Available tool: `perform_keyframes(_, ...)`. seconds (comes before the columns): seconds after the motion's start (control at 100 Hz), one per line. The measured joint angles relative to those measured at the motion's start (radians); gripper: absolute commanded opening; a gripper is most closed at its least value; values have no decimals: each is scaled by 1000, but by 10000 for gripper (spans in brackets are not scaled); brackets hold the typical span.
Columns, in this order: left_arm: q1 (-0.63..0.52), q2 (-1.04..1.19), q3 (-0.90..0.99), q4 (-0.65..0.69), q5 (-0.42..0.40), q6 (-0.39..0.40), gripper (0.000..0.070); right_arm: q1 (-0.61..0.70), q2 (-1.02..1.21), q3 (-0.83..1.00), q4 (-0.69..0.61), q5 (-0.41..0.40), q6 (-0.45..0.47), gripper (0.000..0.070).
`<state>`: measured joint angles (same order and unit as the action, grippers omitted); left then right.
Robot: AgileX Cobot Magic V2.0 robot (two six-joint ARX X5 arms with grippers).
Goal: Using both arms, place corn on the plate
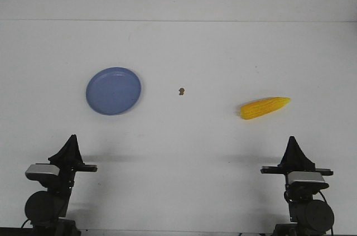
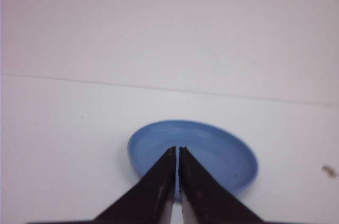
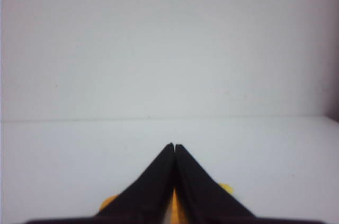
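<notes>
Here, a white table (image 1: 184, 152) is seen from the front, with the 2 arms parked at its near edge — the left arm (image 1: 53, 186) by the near left corner, the right arm (image 1: 301, 191) by the near right corner. Each arm is held back from the objects, well apart from them.

The plate (image 1: 113, 91), round and plain blue, is laid flat on the left half of the table, roughly midway between the near and far edges. Nothing is carried on it. The corn (image 1: 265, 107) is laid on the right half of the table, well apart from the plate, with its pointed tip turned toward the right edge and slightly toward the far edge. Between the 2, near the middle of the table, a tiny brown speck (image 1: 182, 91) is seen.

In the left wrist view, the left gripper (image 2: 177, 151) is shown with its jaws drawn together, tips nearly touching, nothing held; the plate (image 2: 222, 152) is seen just beyond the tips. In the right wrist view, the right gripper (image 3: 174, 146) is likewise pressed closed and empty — yellow patches of the corn (image 3: 109, 202) are glimpsed behind the fingers.
</notes>
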<state>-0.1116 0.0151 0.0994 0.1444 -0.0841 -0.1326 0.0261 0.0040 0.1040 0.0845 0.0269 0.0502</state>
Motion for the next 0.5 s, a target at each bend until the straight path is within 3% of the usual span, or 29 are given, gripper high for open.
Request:
perform_keyframes(0.22,0,135,226,-194,0,-62,16,0,109,287,-285,2,11,0)
perform_keyframes(0.5,0,451,643,-510,0,-42,16,0,438,692,-731,0,-13,0)
